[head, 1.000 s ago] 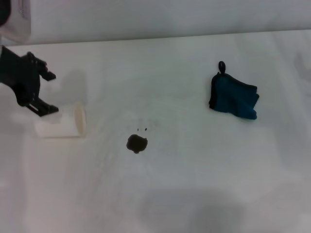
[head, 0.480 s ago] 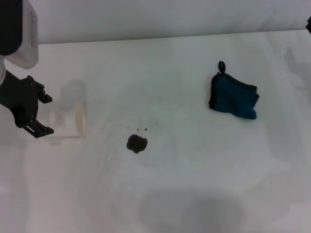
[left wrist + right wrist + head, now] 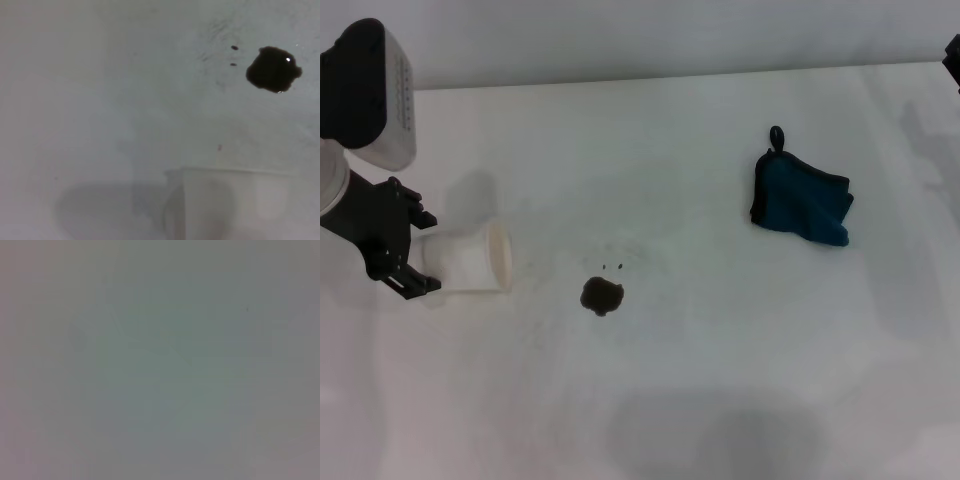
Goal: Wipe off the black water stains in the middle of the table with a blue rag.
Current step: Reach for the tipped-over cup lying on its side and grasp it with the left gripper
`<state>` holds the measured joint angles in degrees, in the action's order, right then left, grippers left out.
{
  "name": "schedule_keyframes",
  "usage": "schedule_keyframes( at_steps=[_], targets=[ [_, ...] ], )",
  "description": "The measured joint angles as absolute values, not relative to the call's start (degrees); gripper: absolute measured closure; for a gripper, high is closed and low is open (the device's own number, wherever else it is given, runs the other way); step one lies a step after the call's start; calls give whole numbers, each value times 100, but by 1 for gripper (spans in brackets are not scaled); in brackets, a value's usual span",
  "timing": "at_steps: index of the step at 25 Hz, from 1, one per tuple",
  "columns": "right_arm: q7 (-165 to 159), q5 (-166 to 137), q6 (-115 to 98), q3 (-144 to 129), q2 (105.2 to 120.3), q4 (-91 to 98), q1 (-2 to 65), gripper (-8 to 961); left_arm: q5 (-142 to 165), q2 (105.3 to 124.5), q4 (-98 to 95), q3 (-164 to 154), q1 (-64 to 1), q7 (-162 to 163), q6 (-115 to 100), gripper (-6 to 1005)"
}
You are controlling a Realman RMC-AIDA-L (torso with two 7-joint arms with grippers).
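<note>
- Right now, on the head view, I see my left gripper [image 3: 415, 258] at the table's [image 3: 720, 400] left side, fingers apart around the base of a tipped cup [image 3: 470, 262]. The stain [image 3: 602, 295] sits mid-table, the rag [image 3: 800, 200] well apart toward the right. My right gripper barely shows at the far right edge; its fingers I cannot tell.
- Left wrist: the stain [image 3: 273, 69] and two specks, with the cup [image 3: 230, 200] nearer.
- Right wrist: blank surface only.
- I judge wiping hasn't begun; next I need the cup grasped.
</note>
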<state>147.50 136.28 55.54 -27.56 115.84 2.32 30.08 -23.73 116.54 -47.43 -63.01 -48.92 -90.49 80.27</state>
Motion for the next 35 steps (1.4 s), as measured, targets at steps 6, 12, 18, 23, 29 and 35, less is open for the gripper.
schedule_keyframes(
  at_steps=[6,12,18,23,29,35],
  targets=[
    [14744,13622,5603,-2873,11593,226,2971,109,-2410,11688,-4506,-6301,-4880,-9062,7665,152],
    [14742,13622,5607,-2935,11593,226,2970,109,-2413,11765,-4440,-6302,-4878,-9119,7460,152],
    [14740,13623,5612,-2971,11593,229,2969,109,-2429,11816,-4465,-6298,-4878,-9219,7364,153],
    [14739,13623,5620,-2971,11593,229,2946,109,-2641,11829,-4462,-6298,-4877,-9453,7235,153],
    [14731,13623,5670,-2971,11593,229,2937,109,-2733,11831,-4423,-6299,-4842,-9516,7011,152],
    [14730,13623,5741,-2971,11593,229,2924,109,-2806,11838,-4249,-6294,-4820,-9534,6791,153]
  ],
)
